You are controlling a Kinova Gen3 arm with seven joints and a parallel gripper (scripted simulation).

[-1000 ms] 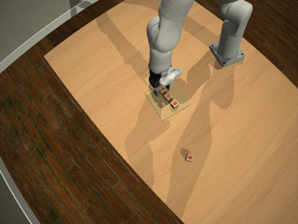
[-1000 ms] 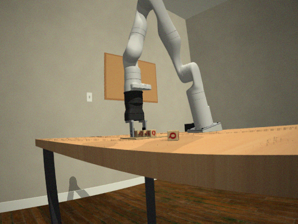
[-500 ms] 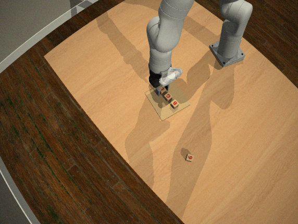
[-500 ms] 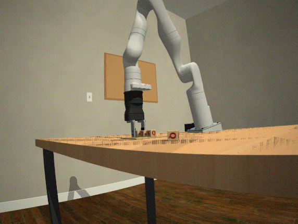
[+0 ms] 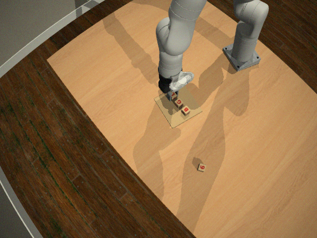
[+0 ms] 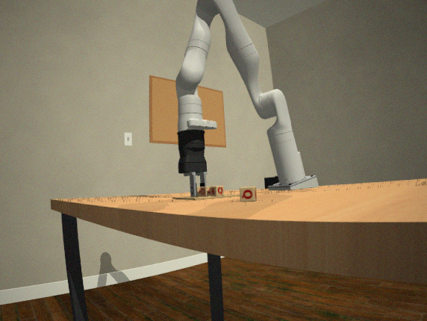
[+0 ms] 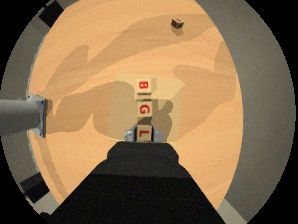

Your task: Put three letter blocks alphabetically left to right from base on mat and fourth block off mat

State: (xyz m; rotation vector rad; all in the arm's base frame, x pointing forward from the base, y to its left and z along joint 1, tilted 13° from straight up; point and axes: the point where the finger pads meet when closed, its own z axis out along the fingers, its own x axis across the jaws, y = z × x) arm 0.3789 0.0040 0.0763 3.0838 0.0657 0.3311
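Gripper (image 5: 173, 97) (image 6: 198, 189) (image 7: 144, 130) part-closed astride L block (image 5: 173, 95) (image 6: 202, 192) (image 7: 144, 132) on mat (image 5: 173, 122) (image 6: 180, 198) (image 7: 117, 117), grip unconfirmed, probably squaring the row's end; B block (image 5: 185, 110) (image 6: 219, 191) (image 7: 143, 85) and G block (image 5: 178, 103) (image 6: 211, 191) (image 7: 144, 108) also on mat, spare block (image 5: 202, 167) (image 6: 248, 194) (image 7: 177, 23) off mat, as required.

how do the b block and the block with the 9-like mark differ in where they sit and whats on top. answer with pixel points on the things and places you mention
The B block (image 5: 185, 109) (image 7: 143, 85) sits on the mat; the 9-like block (image 5: 202, 167) (image 7: 177, 23) lies off it. The B block shows B, the 9-like block that mark. Both are pale with red marks.
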